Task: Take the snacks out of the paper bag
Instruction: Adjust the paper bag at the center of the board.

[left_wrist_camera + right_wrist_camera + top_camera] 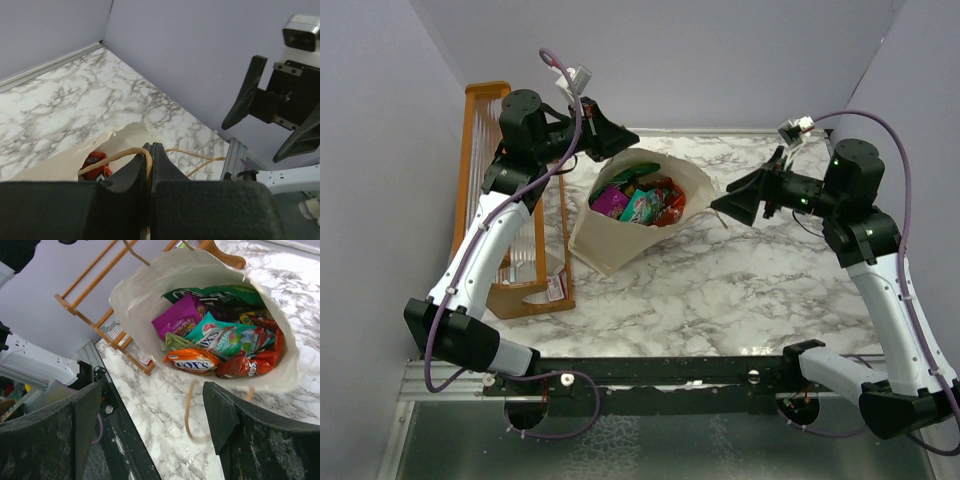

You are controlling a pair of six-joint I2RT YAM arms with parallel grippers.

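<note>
The cream paper bag (608, 240) stands on the marble table with its mouth held open. Inside lie the snacks (640, 203): a purple pouch (180, 320), a teal-pink packet (227, 337), an orange packet (192, 360), a green chip bag (215, 292) and a red one (250, 365). My left gripper (150, 146) is shut on the bag's tan loop handle (112, 157), lifted at the bag's far rim (620, 140). My right gripper (150, 390) is open just right of the bag (720, 205). The other handle (189, 410) hangs loose between its fingers, untouched.
An orange-framed wooden rack (485, 160) stands left of the bag, close to the left arm. Lilac walls close in the back and both sides. A metal rail (650, 375) runs along the near edge. Bare marble (720, 290) lies in front of the bag.
</note>
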